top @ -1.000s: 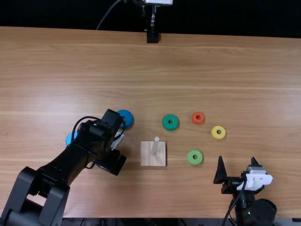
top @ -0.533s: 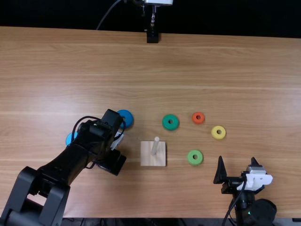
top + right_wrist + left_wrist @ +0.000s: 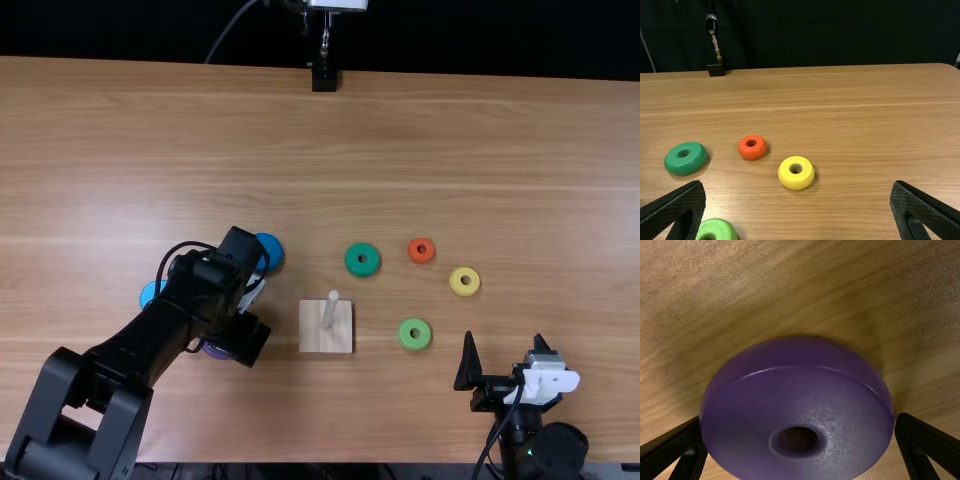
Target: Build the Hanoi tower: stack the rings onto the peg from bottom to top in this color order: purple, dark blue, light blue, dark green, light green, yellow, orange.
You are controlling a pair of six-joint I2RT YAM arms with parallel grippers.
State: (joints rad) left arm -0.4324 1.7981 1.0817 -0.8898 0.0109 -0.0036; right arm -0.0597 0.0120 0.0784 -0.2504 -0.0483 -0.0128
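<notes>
The left gripper (image 3: pixel 800 424), open around the purple ring (image 3: pixel 805 400), shifts, likely starting the stack, the right gripper (image 3: pixel 798 184) spread apart.

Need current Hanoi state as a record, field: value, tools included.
peg: no rings on it
left tool: open around purple ring
purple lifted: cannot tell
right tool: open, empty
loose left of peg: dark blue, light blue, both partly hidden
loose right of peg: dark green, light green, yellow, orange
next: probably purple onto peg
</notes>
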